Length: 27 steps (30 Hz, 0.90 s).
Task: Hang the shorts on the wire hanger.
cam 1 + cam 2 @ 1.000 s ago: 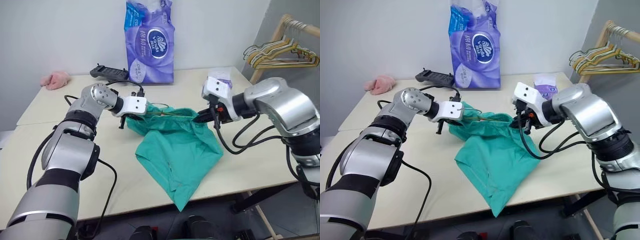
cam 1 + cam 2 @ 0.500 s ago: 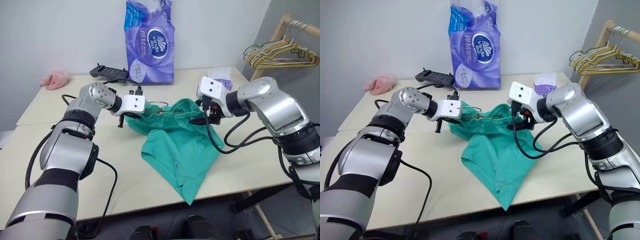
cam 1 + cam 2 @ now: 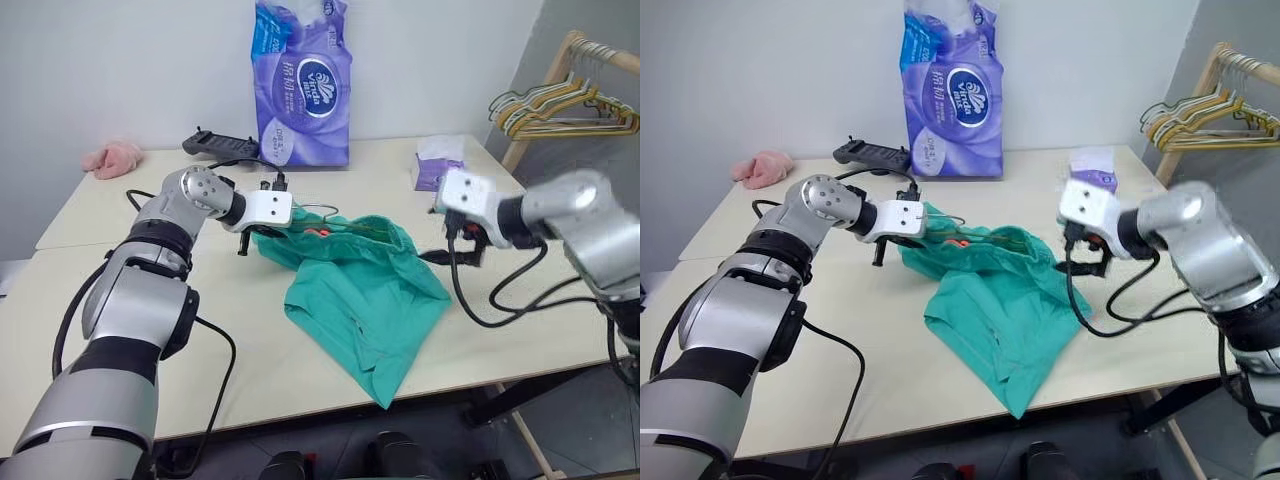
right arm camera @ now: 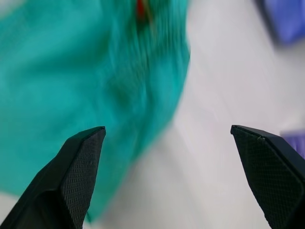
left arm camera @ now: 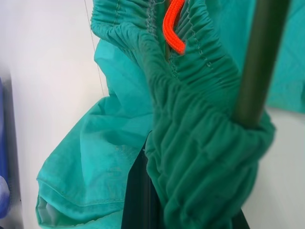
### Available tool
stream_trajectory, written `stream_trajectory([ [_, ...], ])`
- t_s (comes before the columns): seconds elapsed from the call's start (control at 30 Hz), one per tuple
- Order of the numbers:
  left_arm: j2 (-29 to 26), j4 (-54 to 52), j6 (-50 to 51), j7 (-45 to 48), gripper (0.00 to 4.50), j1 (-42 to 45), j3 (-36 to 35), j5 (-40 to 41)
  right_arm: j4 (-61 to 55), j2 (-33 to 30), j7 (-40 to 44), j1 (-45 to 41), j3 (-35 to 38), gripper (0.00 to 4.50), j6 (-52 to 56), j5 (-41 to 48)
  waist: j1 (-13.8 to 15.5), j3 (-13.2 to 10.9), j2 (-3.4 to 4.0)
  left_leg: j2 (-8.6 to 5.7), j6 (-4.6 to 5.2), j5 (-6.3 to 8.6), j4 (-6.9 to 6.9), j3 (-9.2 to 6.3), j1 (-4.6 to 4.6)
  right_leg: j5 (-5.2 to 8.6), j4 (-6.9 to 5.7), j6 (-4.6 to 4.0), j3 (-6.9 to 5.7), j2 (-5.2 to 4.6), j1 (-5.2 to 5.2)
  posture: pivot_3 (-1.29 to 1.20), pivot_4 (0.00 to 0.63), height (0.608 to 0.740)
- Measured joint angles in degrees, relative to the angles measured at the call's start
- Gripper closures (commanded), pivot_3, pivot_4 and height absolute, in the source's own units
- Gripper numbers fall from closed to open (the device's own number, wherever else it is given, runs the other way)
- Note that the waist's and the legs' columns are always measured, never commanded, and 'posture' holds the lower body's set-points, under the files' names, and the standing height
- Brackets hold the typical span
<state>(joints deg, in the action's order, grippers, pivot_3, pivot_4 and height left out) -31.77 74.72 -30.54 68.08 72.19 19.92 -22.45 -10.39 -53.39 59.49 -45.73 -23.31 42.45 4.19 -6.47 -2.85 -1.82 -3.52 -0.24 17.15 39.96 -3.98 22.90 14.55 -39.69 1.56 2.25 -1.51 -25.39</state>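
While left tool (image 3: 268, 222) clamps shorts (image 3: 365, 290), right tool (image 4: 167, 167) gapes beside; tissue pack (image 3: 303, 85), pink cloth (image 3: 110, 158) behind.

Surface (image 3: 150, 330): carries all items below except the rack.
- Shorts (image 3: 365, 300): centre, between my two arms; waistband end toward the rear, one leg running forward to the front edge and hanging just over it.
- Wire hanger (image 3: 318, 212): at the waistband, just right of my left fingers (image 3: 262, 232).
- My left fingers: on the waistband's left end.
- My right fingers (image 3: 1087, 262): right of the shorts, apart from them.
- Tissue pack (image 3: 303, 85): upright at the rear, behind the shorts.
- Controller (image 3: 218, 145): rear, just left of the pack.
- Cloth (image 3: 110, 158): rear left corner.
- Small packet (image 3: 436, 160): rear right.
- Rack with hangers (image 3: 565, 100): off the surface, far right.
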Motion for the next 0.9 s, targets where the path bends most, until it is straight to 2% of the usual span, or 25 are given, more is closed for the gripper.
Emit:
stream_trajectory([
  [0.2, 0.93, 0.01, 0.03, 0.01, 4.50, 0.16, 0.00, -0.01, 7.27, 6.52, -4.43, 0.32, -4.97, 0.02, -10.81, -9.76, -1.24, -0.01, 0.01, 0.05, -0.13, -0.07, -0.06, 0.02, 0.01, 0.00, -0.08, 0.00, 0.04, 0.05, -0.10, -0.15, 0.021, 0.740],
  [0.33, 0.87, 0.01, 0.01, 0.10, 4.50, 0.19, -0.01, -0.01, 8.77, 13.05, -4.14, -1.60, -4.80, 0.02, -8.54, -9.14, -1.50, -0.01, 0.01, 0.04, -0.19, -0.11, -0.06, -0.04, 0.02, 0.00, -0.08, 0.00, -0.01, 0.06, -0.10, -0.13, 0.027, 0.740],
  [0.57, 0.25, 0.02, 0.04, 0.13, 4.50, 0.18, -0.11, 0.00, 13.67, 16.78, -3.56, -4.50, -4.31, 0.02, -8.35, -9.82, -1.39, -0.01, 0.01, 0.02, -0.20, -0.11, -0.04, -0.13, 0.01, 0.00, 0.02, 0.00, -0.08, 0.05, -0.01, -0.11, 0.025, 0.740],
  [0.77, 0.39, -0.02, 0.07, 0.28, 4.50, 0.18, -0.17, 0.05, 24.44, 20.29, -4.93, -7.41, -5.12, 0.02, -13.68, -13.29, -1.42, -0.01, 0.01, 0.01, -0.22, -0.12, -0.03, -0.12, 0.00, 0.00, 0.01, 0.00, -0.07, 0.04, -0.02, -0.09, 0.021, 0.740],
  [0.87, 0.36, -0.02, 0.06, 0.42, 4.50, 0.18, -0.22, 0.06, 28.48, 20.34, -5.27, -7.79, -5.17, 0.58, -17.02, -15.44, -1.42, -0.01, 0.01, 0.00, -0.22, -0.13, -0.03, -0.12, 0.00, 0.00, 0.01, 0.00, -0.05, 0.04, -0.01, -0.09, 0.019, 0.740],
  [0.9, 0.35, -0.02, 0.06, 0.48, 4.50, 0.18, -0.24, 0.06, 29.55, 20.47, -5.40, -7.81, -5.16, 0.94, -17.77, -16.07, -1.44, -0.01, 0.01, 0.00, -0.22, -0.13, -0.03, -0.12, 0.00, 0.00, 0.00, 0.00, -0.06, 0.04, -0.02, -0.09, 0.017, 0.740],
])
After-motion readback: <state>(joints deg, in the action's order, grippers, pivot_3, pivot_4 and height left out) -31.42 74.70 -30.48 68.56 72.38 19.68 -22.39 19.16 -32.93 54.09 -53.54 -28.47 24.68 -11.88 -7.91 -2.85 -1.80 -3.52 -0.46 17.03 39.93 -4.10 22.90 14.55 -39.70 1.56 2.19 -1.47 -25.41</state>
